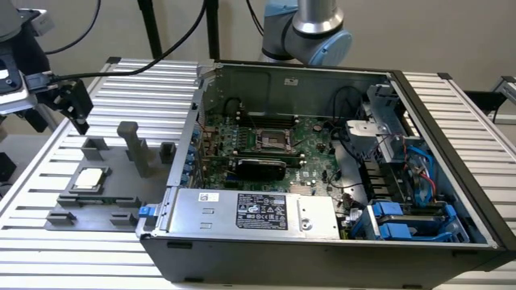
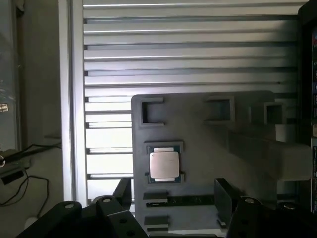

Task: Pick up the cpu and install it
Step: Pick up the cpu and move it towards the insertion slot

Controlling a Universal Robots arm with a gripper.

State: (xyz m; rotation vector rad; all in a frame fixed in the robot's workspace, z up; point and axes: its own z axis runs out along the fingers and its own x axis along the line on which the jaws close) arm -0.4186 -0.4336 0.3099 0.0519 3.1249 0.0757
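Exterior and wrist views of the workcell. The gripper [image 1: 78,115] [image 2: 173,188] hung above the far end of the grey tray [image 1: 121,194] [image 2: 208,148], its 2 dark fingers [image 2: 124,191] spread wide apart with nothing between them. The cpu [image 1: 89,177] [image 2: 164,164], a flat square chip with a silvery top, lay flat in a shallow recess of the tray, below the gripper and apart from it. In the wrist view the chip sat in line with the gap between the fingers.

The tray rested on the slatted metal table [image 1: 137,90] [image 2: 188,49], just beside the open computer case [image 1: 282,263] on the exterior view's left. A tall grey post [image 1: 133,148] stood upright on the tray between the chip and the case. Inside the case the motherboard [image 1: 310,136] lay exposed, with the silvery metal-framed square socket [image 1: 270,140] near its middle and a labelled power supply [image 1: 254,211] along the near wall. The arm's joint [image 1: 310,30] rose behind the case.
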